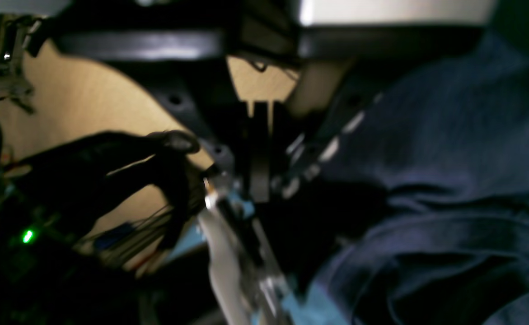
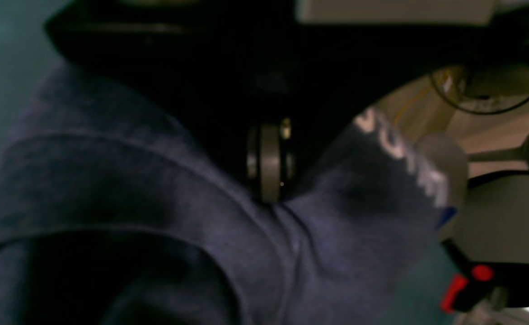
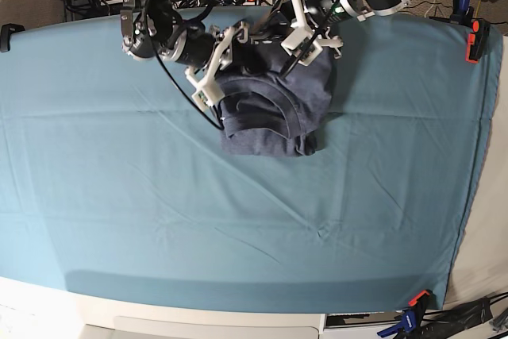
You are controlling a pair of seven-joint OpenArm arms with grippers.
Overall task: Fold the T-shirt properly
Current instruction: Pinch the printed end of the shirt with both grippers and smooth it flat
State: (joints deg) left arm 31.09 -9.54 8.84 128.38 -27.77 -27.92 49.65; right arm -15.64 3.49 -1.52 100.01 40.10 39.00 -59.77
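A teal table cloth covers the whole work surface, held at its edges by clamps, with cables and a power strip along the far side. The T-shirt lies bunched at the far middle of the cloth, already reduced to a compact, roughly square bundle with its ribbed collar curving across the top layer.

Both arms crowd over its far edge. The right gripper is above the bundle's far middle part, jaws closed tight on nothing, as the right wrist view shows cloth lying beyond them. The left gripper is close beside it, above the middle of the far edge, also closed; the blurred left wrist view suggests it is empty, though I cannot be sure.

Gripping two matching corners would likely let the arms carry that edge over together, keeping the fold square.
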